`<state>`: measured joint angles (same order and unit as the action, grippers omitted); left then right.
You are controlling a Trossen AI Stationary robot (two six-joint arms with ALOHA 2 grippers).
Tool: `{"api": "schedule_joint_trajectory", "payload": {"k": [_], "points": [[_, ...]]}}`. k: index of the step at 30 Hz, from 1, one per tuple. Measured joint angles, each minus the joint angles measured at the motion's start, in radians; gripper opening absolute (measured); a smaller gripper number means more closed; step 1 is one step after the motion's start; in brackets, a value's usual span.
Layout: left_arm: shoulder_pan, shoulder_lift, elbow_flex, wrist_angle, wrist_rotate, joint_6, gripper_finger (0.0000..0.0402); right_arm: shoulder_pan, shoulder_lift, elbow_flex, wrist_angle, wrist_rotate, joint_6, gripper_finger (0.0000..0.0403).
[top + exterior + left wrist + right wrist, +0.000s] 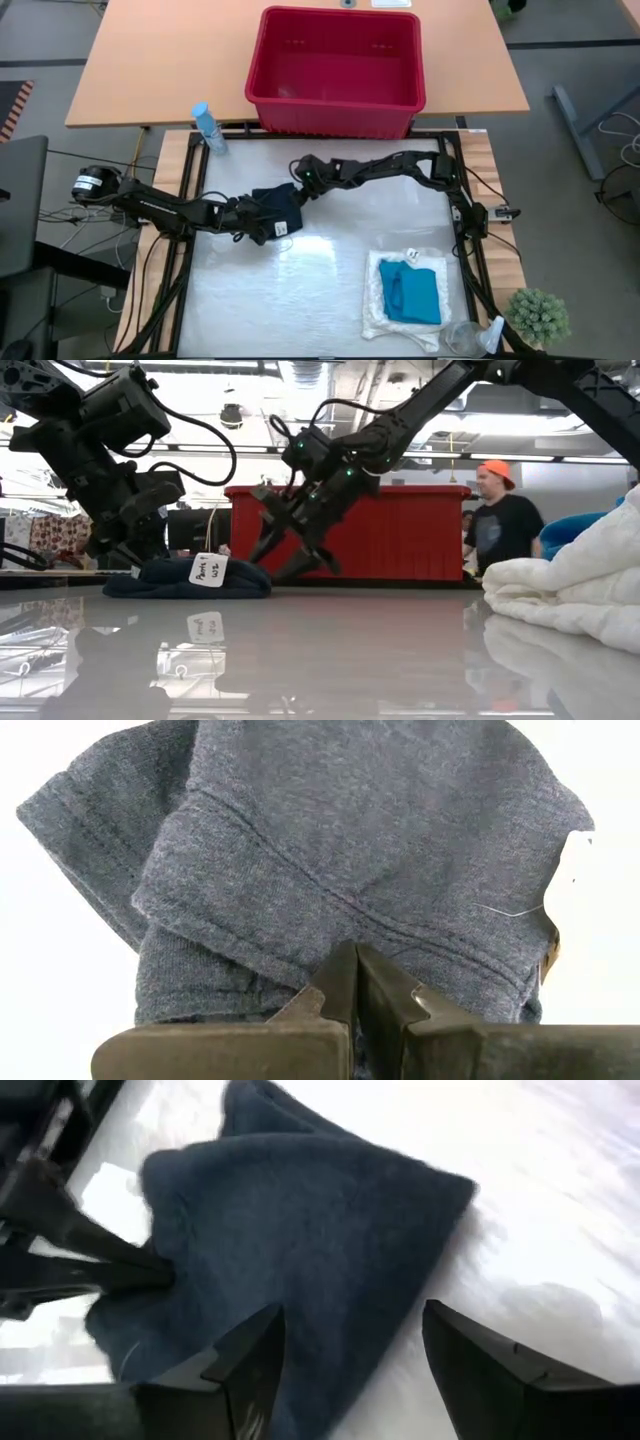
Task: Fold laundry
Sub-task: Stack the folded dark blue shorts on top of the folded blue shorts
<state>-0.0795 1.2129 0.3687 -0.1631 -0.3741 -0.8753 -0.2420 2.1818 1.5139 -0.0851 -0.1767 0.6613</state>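
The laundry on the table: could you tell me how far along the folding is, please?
Done: the blue garment lies folded on the white cloth. In hand: the left gripper is shut on the dark garment, bunched mid-table; the right gripper hovers open beside it. Left: finishing that dark garment.

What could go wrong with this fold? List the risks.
1. The left tool is shut on the dark navy garment at its edge; a pull could drag the whole bundle instead of folding it.
2. The right tool is open just off the cloth, close to the left arm, so the two could collide.
3. The paper tag sticks out and might get caught in the fold.
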Motion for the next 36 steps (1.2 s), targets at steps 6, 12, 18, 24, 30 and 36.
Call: {"api": "schedule_joint_trajectory", "payload": {"k": [6,12,18,24,30,36], "points": [[0.000,0.000,0.000,0.003,-0.013,-0.002,0.0000,0.012,0.003,0.000,0.035,0.027,0.035,0.0260],[0.000,0.000,0.000,0.016,-0.022,-0.003,0.0000,0.031,0.074,0.009,0.093,-0.021,0.121,0.0260],[0.000,0.000,0.000,0.034,-0.030,-0.010,0.0000,0.030,0.088,0.012,0.073,-0.067,0.132,0.0216],[0.001,0.000,0.000,0.081,-0.055,-0.003,0.0000,0.018,0.089,0.010,0.051,-0.156,0.118,0.0040],[0.009,0.001,0.041,0.120,-0.021,0.090,0.0000,0.019,0.064,0.007,0.002,-0.176,0.117,0.0029],[0.012,-0.004,0.092,0.114,0.024,0.122,0.0000,0.018,-0.031,0.004,-0.135,-0.154,0.111,0.0029]]}}
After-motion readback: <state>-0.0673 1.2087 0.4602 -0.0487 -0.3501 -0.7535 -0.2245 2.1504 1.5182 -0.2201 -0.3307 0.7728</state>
